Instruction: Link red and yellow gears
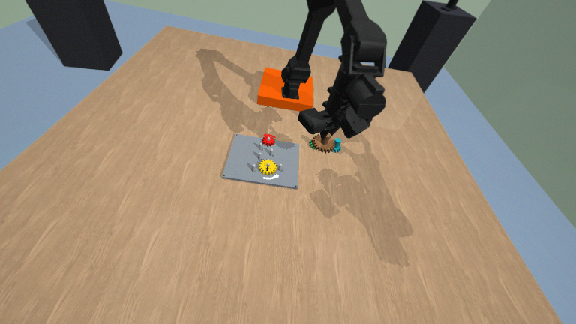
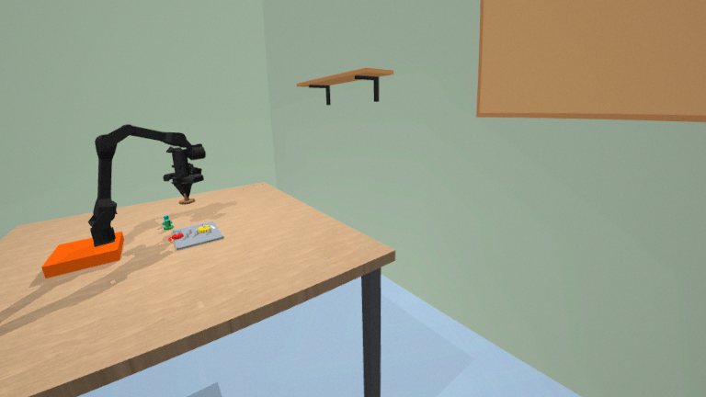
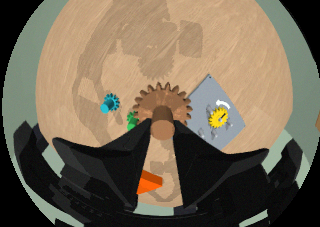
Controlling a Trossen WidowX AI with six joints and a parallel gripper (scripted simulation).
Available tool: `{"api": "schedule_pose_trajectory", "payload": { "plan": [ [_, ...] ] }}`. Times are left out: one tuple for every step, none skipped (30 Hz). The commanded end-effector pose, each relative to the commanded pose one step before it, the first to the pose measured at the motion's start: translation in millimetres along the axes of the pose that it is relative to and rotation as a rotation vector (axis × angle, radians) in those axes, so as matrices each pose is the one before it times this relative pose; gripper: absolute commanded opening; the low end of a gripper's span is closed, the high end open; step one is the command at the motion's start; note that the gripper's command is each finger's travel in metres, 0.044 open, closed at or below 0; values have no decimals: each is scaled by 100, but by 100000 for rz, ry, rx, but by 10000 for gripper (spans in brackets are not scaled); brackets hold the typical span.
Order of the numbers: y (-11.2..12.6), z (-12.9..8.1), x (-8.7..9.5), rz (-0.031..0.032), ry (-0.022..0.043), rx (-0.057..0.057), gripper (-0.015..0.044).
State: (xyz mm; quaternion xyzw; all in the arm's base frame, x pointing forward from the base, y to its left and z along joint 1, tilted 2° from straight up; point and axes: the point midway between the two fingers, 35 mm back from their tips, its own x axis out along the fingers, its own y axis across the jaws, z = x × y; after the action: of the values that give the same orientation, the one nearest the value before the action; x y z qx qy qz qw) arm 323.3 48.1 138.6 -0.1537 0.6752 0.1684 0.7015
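Observation:
My gripper is shut on the handle of the brown gear, which hangs above the table. A cyan gear and a green gear stand on the table; the brown gear partly hides the green one. The grey board carries the red gear at its back edge, the yellow gear nearer the front, and several bare pegs. The red gear is hidden in the wrist view.
The arm stands on an orange base behind the board. The white arrow lies beside the yellow gear. A wall shelf hangs far from the arm.

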Motion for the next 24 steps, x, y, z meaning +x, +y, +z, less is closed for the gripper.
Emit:
{"api": "schedule_pose_trajectory", "payload": {
  "plan": [
    [34, -62, -1090, -61, -695, -540, 0],
    [14, -42, -245, 0, 9, 9, 0],
    [15, -44, -245, 1, 9, 9, 0],
    [15, -46, -245, 1, 9, 9, 0],
    [16, -48, -244, 1, 9, 9, 0],
    [17, -50, -244, 1, 10, 9, 0],
    [18, -52, -243, 3, 14, 12, 0],
    [18, -55, -242, 3, 16, 13, 0],
    [19, -57, -241, 5, 20, 16, 0],
    [20, -59, -241, 5, 20, 16, 0],
    [21, -61, -241, 5, 20, 16, 0],
    [21, -63, -241, 5, 21, 16, 0],
    [18, -54, -199, 4, 17, 13, 0],
    [11, -33, -119, 3, 10, 8, 0],
    [4, -11, -40, 1, 3, 3, 0],
    [-38, -14, 25, -5, 2, 0, 0],
    [-112, -43, 74, -14, 5, 0, 0],
    [-187, -73, 124, -23, 9, 0, 0],
    [-224, -90, 149, -28, 11, -1, 0],
    [-223, -93, 149, -27, 11, -1, 0],
    [-222, -95, 149, -27, 12, -1, 0],
    [-221, -98, 149, -27, 12, -1, 0],
    [-219, -100, 150, -27, 12, -1, 0],
    [-218, -103, 150, -26, 12, -1, 0]
  ]
}}
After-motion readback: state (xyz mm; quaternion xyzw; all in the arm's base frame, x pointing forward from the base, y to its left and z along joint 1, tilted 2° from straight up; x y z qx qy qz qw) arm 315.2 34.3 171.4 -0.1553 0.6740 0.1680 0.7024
